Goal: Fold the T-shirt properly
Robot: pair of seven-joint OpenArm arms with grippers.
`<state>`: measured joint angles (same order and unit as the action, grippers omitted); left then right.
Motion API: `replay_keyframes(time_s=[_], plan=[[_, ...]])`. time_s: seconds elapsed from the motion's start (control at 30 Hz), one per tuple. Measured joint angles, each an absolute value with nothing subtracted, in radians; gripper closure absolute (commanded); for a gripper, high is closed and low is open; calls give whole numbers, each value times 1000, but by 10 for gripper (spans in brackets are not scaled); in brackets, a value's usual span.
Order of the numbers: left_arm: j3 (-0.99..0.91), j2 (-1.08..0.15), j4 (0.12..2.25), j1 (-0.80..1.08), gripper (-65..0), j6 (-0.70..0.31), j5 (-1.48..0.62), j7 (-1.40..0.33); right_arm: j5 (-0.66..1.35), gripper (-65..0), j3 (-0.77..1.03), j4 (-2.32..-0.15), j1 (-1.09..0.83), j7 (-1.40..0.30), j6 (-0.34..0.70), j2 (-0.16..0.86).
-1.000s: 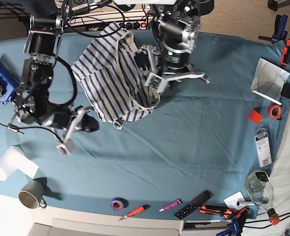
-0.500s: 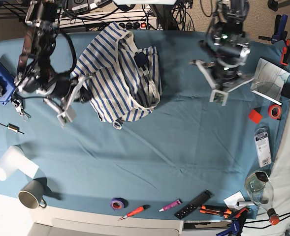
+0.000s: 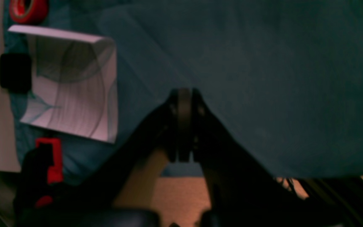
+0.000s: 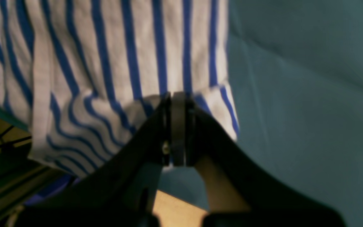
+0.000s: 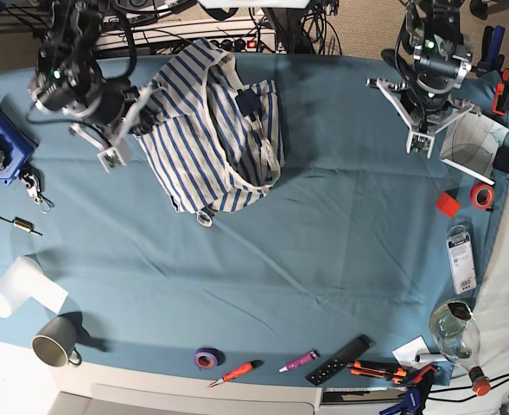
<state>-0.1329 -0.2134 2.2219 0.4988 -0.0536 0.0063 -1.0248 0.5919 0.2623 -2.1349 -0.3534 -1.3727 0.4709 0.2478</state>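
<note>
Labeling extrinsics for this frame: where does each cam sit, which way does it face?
Base: overhead, looking down at the blue table; both arms show, with the T-shirt bunched up.
Left wrist: behind the left gripper, jaws together, facing bare table cloth and a white card.
Right wrist: behind the right gripper, jaws together, facing the T-shirt's hem.
Shared: base and right wrist both show the T-shirt.

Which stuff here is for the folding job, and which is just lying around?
For the job:
shirt
left pincer
right pincer

Just lying around:
mug
red tape
purple tape
screwdriver
remote
</note>
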Motion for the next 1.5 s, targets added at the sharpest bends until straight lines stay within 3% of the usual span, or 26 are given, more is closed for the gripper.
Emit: replay_keyframes(time_s=[0.3, 1.0, 1.23, 1.5], plan=[[-133, -214, 2227, 575, 0, -54, -27, -1024, 596, 0, 377, -2294, -506, -1371, 449, 216], [-132, -214, 2304, 881, 0, -54, -27, -1043, 596, 0, 380, -2290, -905, -1291, 458, 216], [-133, -213, 2290, 927, 0, -54, -39, -1033, 532, 0, 380, -2086, -906, -1237, 497, 216], [-133, -212, 2071, 901, 0, -54, -76, -991, 526, 0, 379, -1729, -782, -1235, 550, 216]])
